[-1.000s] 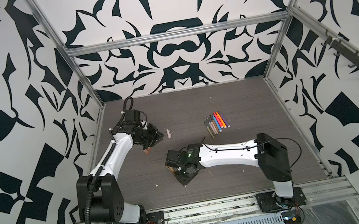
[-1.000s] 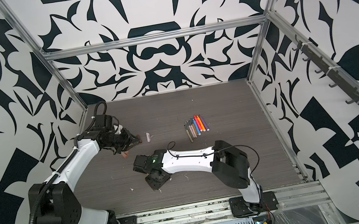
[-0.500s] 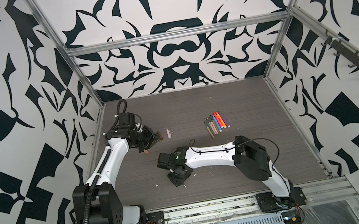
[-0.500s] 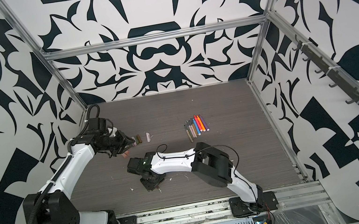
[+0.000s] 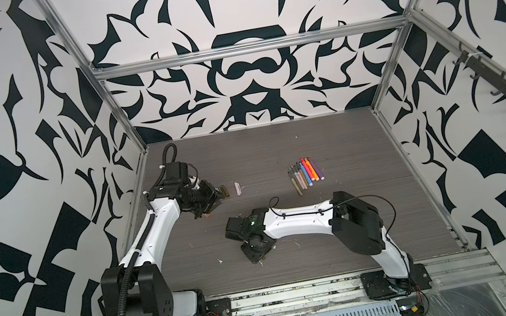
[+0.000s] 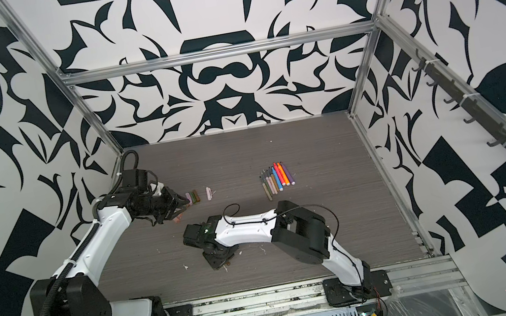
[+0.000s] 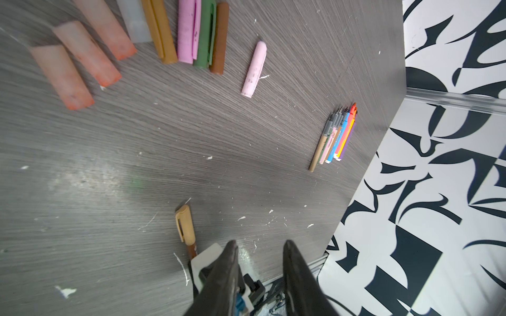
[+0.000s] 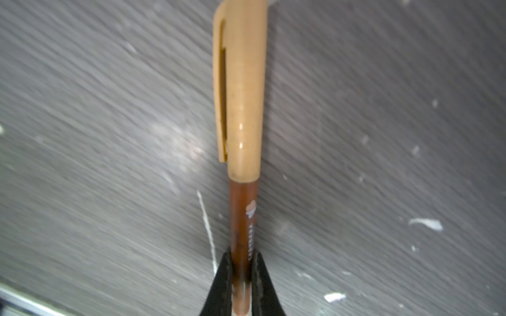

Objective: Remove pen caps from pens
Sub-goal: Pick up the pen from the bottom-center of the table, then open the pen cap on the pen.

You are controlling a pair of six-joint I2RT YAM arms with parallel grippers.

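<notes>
Pen (image 8: 243, 219) clamped in right end effector (image 8: 242, 258) (tan cap (image 8: 242, 90) on).

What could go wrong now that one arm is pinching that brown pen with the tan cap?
The right gripper pinches the brown pen on its barrel, well away from the tan cap; a pull might slide or swivel it. The open left gripper sits close to the loose caps and could knock them.

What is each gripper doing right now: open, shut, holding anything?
Left gripper: open, nothing between its fingers.
Right gripper: shut on the brown pen, with its tan cap on.
</notes>
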